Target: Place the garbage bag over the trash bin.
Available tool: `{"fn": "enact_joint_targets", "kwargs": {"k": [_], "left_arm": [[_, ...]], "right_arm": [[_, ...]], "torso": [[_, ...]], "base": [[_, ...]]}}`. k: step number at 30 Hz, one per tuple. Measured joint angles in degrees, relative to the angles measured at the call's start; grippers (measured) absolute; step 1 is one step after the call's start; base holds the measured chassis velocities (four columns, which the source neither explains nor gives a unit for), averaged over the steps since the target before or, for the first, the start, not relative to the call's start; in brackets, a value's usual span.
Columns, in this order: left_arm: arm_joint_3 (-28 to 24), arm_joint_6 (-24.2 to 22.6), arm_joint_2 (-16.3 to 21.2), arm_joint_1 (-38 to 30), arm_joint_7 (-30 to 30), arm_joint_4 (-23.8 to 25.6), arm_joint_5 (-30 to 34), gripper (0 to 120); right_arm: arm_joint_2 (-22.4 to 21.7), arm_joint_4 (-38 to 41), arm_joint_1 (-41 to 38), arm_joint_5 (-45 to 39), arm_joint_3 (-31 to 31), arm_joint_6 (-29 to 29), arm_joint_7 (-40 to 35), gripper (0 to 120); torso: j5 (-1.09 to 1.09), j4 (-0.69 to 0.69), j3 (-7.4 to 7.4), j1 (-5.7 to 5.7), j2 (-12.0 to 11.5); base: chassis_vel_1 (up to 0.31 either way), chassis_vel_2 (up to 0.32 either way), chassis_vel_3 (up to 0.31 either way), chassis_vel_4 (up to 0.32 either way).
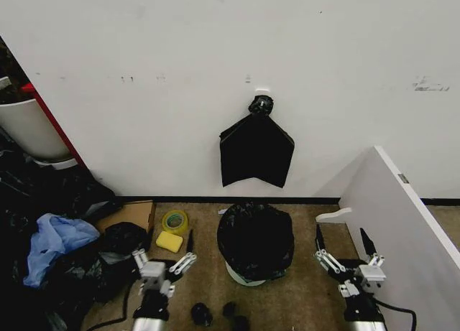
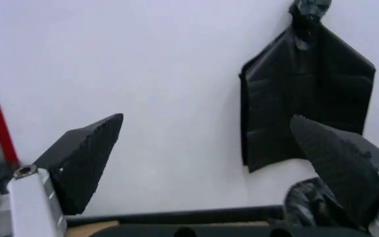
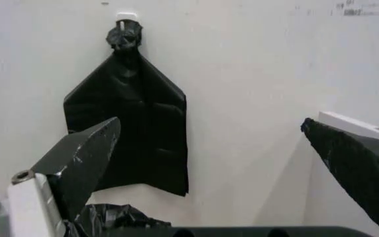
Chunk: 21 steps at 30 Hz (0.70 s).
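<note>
Clutter occupies the floor at the left: a heap of black bags (image 1: 43, 273) with blue cloth (image 1: 54, 241), then a roll of tape (image 1: 175, 220) and a yellow sponge (image 1: 169, 241) near the wall.

The left pincer (image 1: 164, 261) hovers well above the sponge, fingers spread, pinching nothing. Risk: a sideways sweep after lowering could catch the sponge or tape and push them into the bin.

The garbage bag (image 1: 255, 239) is draped over the trash bin (image 1: 246, 276), which stands on the floor between the two pincers; only a strip of white base is exposed. Risk: the thin film appears loosely seated, so any snag could pull it off the rim or tip the light pail. A flat sheaf of bags (image 1: 256, 150) hangs on the wall above.

The right pincer (image 1: 345, 259) hovers beside the bin, fingers spread and empty, close to a white panel (image 1: 399, 223). Risk: outward motion may strike that panel.
</note>
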<state>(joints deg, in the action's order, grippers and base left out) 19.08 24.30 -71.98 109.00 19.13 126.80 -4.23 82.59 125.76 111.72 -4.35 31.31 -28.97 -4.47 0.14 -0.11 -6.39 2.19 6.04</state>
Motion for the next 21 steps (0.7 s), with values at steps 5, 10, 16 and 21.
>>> {"fn": "enact_joint_targets", "kwargs": {"k": [5, 10, 16, 21], "left_arm": [[0.2, 0.5, -1.1, 0.4, -0.4, 0.5, -2.2, 100], [-1.5, 0.7, -2.5, 0.8, -0.5, 0.4, -4.7, 100], [-2.0, 0.6, -2.6, 1.1, -0.5, 0.1, -5.4, 100], [-2.0, 0.6, -2.5, 1.1, -0.4, -0.2, -5.3, 100]], "right_arm": [[1.2, 0.8, 0.4, 2.3, -1.0, 0.1, -0.2, 100], [2.9, 1.8, 0.8, 4.5, -1.9, 0.8, -0.3, 100], [3.8, 2.0, 1.2, 5.7, -2.6, 1.3, -0.3, 100], [4.5, 1.6, 1.2, 6.6, -2.6, 1.7, -0.4, 100]], "torso": [[0.0, -0.01, 0.0, 0.0, 0.0], [0.01, -0.01, -0.01, 0.0, 0.0], [0.01, 0.0, 0.0, 0.0, 0.0], [0.01, 0.0, -0.01, 0.01, 0.0]], "base": [[0.0, 0.0, 0.0, 0.0], [0.0, 0.0, 0.0, 0.0], [0.0, 0.0, 0.0, 0.0], [0.0, 0.0, 0.0, 0.0]]}}
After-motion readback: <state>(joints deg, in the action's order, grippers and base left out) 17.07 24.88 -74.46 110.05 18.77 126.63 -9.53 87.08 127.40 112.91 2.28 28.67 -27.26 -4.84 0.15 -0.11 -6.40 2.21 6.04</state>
